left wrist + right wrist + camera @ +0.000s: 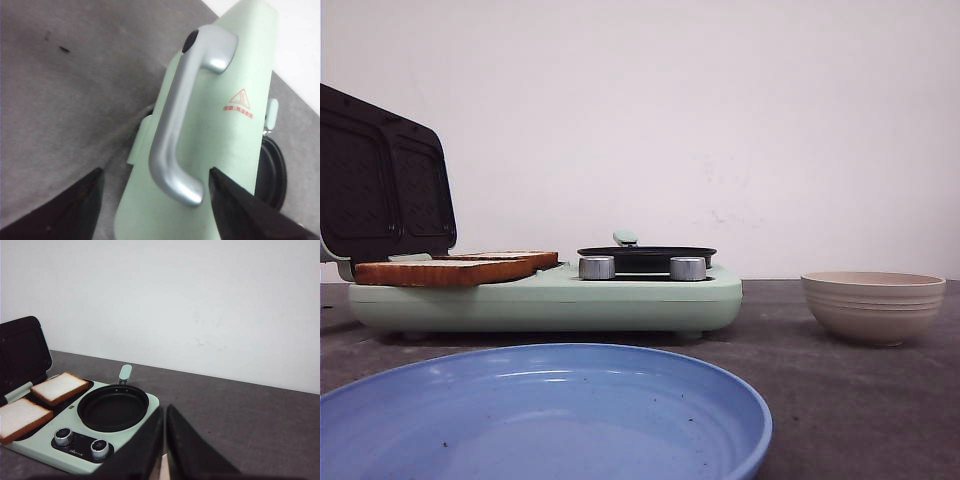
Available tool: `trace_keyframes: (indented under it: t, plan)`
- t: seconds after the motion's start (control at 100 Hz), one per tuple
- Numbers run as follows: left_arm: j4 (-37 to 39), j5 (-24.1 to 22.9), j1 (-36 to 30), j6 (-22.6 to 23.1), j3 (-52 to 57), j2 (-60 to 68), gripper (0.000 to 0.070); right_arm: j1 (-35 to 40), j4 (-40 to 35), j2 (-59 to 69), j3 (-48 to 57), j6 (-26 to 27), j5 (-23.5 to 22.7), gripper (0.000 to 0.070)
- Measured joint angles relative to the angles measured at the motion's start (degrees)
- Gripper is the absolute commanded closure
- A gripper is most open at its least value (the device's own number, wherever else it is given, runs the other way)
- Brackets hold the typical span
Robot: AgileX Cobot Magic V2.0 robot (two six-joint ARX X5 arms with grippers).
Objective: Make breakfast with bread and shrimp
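A mint-green breakfast maker (550,295) sits on the dark grey bench (840,400), its black-lined lid (380,180) standing raised at the left end. The bread (445,270) lies on the open grill plates under that lid: two thick square slices side by side, white faces up and brown crusts showing, one nearer the front edge (22,417) and one behind it (59,387). Just beside them, on the right half of the machine, is a round black frying pan (113,407) with a pale green handle (125,373) pointing toward the wall. Two silver knobs (597,267) line the front edge below the pan.

To the right, well apart from the machine, stands a beige ribbed bowl (873,305); from this low angle I cannot see inside it, and no shrimp show anywhere. A blue plate (545,415) sits closest to the robot.

The left end effector (155,192) has its dark fingers (240,205) spread wide apart, either side of the silver lid handle (175,125) on the back of the raised lid, without gripping it. The right end effector (164,440) hangs above the bench to the right of the pan, its fingers pressed together with only a thin slit between them, holding nothing.
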Motion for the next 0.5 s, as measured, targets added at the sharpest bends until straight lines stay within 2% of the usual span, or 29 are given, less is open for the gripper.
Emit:
trace_keyframes:
  t: [0.1,0.5]
  plan:
    - [0.9,2.12,-0.15,-0.94,0.0,0.79,0.0347,0.0,0.0,0.0,0.0,1.44,0.0,0.07]
    - [2.08,2.38,-1.9,-3.78,0.0,3.58,0.035,0.0,0.0,0.0,0.0,6.6,-0.04,0.07]
